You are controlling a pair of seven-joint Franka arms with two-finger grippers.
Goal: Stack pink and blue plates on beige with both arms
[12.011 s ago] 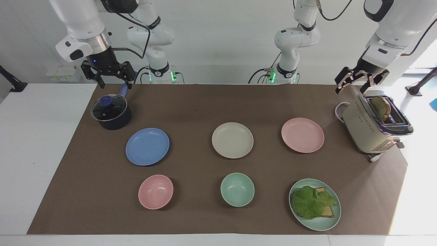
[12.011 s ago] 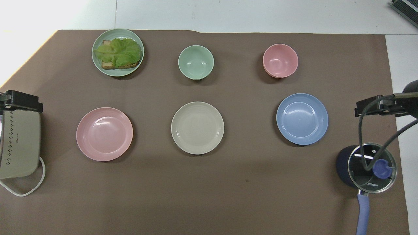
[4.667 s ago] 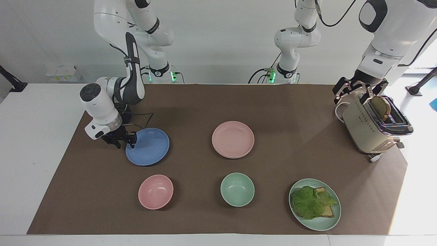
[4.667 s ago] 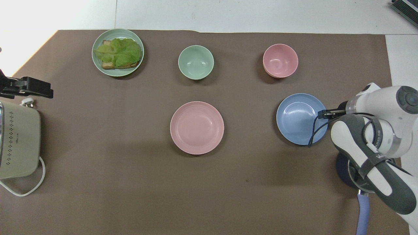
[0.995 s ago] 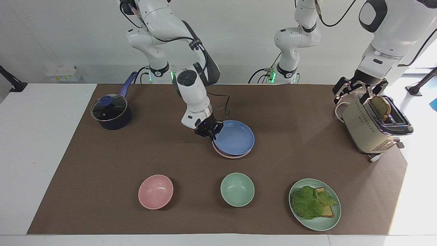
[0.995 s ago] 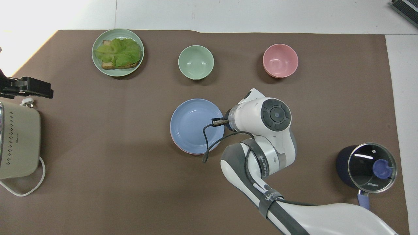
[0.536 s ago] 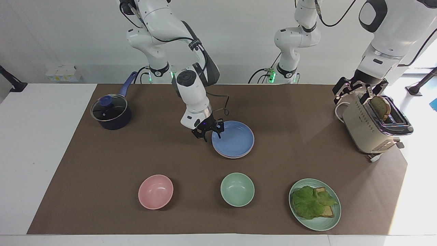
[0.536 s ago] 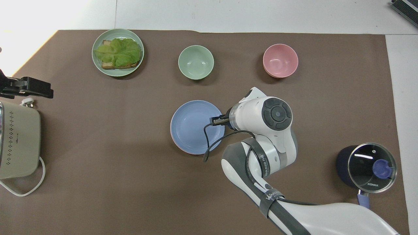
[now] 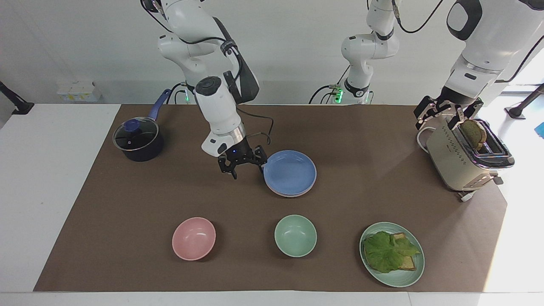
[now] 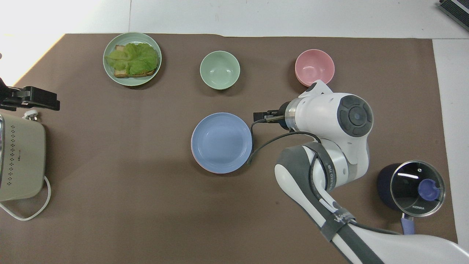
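The blue plate (image 9: 290,171) (image 10: 221,142) lies on top of the pink plate (image 9: 290,196), of which only a thin rim shows under it, in the middle of the brown mat. The beige plate is hidden under that stack. My right gripper (image 9: 245,169) (image 10: 263,117) is open and holds nothing. It hangs some way above the mat beside the stack, toward the right arm's end, clear of the blue rim. My left gripper (image 9: 437,121) (image 10: 33,102) waits open over the toaster's end farthest from the robots.
A dark pot with a glass lid (image 9: 138,141) stands at the right arm's end. The beige toaster (image 9: 463,158) with bread stands at the left arm's end. A pink bowl (image 9: 194,238), green bowl (image 9: 295,235) and green plate with lettuce toast (image 9: 392,254) line the farthest row.
My right gripper opened and let go of the blue plate, which now rests on the stack. It then drew back toward the right arm's end. The left arm stayed still.
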